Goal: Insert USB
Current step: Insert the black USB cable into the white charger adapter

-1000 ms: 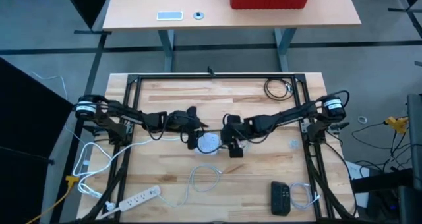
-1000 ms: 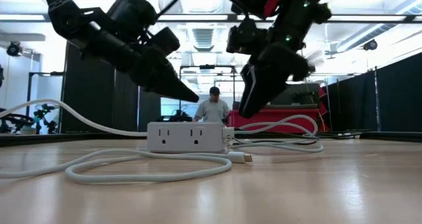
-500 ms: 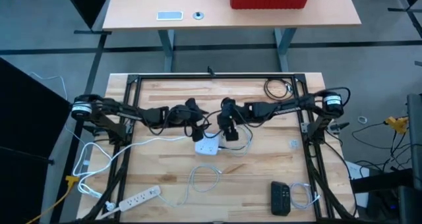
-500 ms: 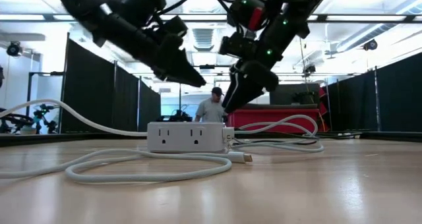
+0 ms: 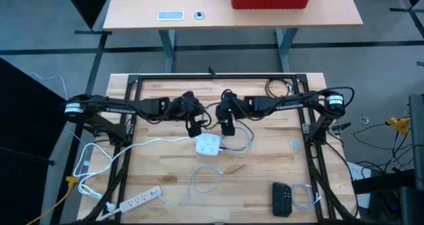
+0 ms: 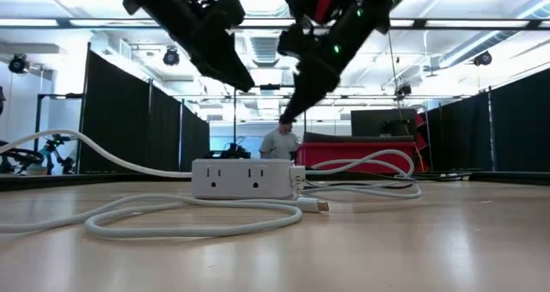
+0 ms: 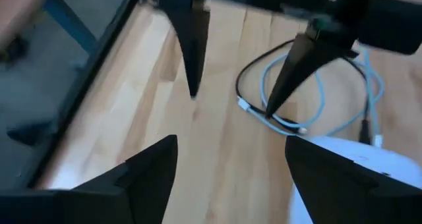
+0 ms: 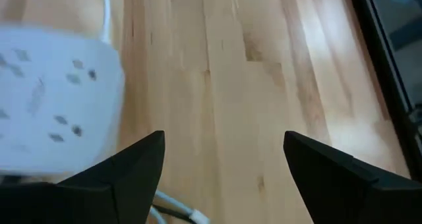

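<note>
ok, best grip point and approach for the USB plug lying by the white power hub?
Probably the short connector body of the USB plug, pinched across its flat sides from above. It lies flat on the table, apart from the white power hub, with its cable trailing behind. Both the left gripper and right gripper hang open above.

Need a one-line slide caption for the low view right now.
Both arms raised above the white power strip, left tool and right tool empty, with the USB cable lying loose on the wooden table.

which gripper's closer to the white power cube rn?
Roughly even, left maybe slightly. The left gripper hangs just behind the white power cube on its left; the right gripper hangs behind on its right. Both are empty.
</note>
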